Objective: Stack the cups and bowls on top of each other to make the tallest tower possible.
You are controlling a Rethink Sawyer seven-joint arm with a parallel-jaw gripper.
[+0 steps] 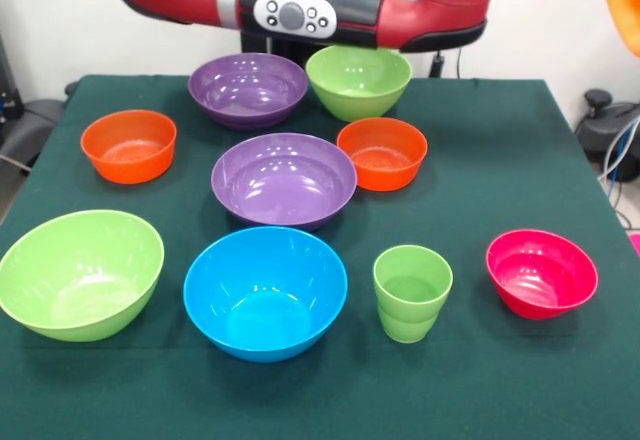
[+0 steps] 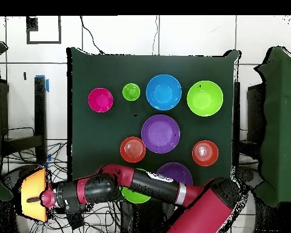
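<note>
The large orange bowl (image 2: pixel 34 200) is held off the bench's corner, past the edge, gripped by the gripper (image 2: pixel 43 198). It is judged light, stiff and glossy-slippery; its rim is best pinched. Other bowls lie unstacked.

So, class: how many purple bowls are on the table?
2. One purple bowl sits mid-table; the other is at the robot's end, beside a green bowl. None looks hidden.
</note>
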